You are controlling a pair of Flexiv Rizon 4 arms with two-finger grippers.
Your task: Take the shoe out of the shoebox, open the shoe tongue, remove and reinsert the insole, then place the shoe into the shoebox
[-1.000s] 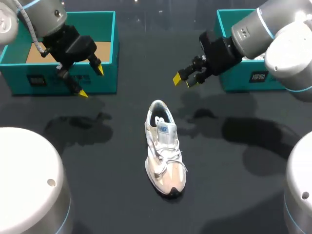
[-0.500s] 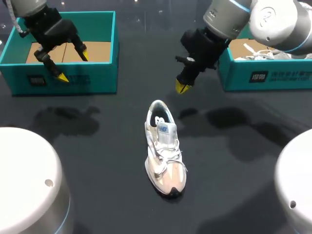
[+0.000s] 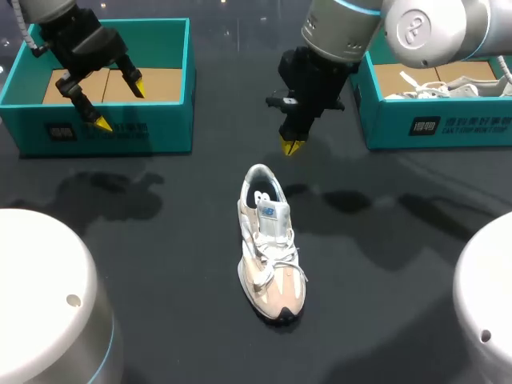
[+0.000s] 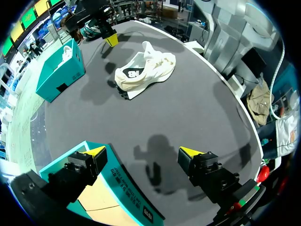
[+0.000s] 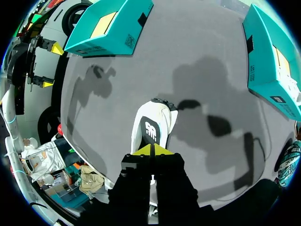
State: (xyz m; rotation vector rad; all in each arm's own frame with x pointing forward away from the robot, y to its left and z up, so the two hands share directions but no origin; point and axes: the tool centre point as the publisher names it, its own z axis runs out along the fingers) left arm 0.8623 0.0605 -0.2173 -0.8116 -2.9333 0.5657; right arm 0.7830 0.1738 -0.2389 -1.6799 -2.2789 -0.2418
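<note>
A white and beige shoe (image 3: 268, 240) lies on the dark table, toe toward the near edge; it also shows in the left wrist view (image 4: 143, 70) and just ahead of the right fingers (image 5: 151, 125). My right gripper (image 3: 292, 146) hangs shut and empty above the table just behind the shoe's heel, its yellow tips pressed together (image 5: 153, 149). My left gripper (image 3: 120, 106) stands wide open and empty over the front wall of the left teal shoebox (image 3: 112, 132), far from the shoe (image 4: 143, 151). The right teal shoebox (image 3: 424, 120) holds another white shoe (image 3: 432, 84).
The left shoebox shows a bare cardboard floor (image 3: 160, 84). Both boxes stand along the far edge, left and right. White rounded arm bases (image 3: 48, 304) fill the near corners. Dark table surface (image 3: 160, 240) surrounds the shoe.
My right arm swung left from beside its box to behind the shoe's heel, and its fingers closed on nothing. My left arm drew back and up over the left box.
</note>
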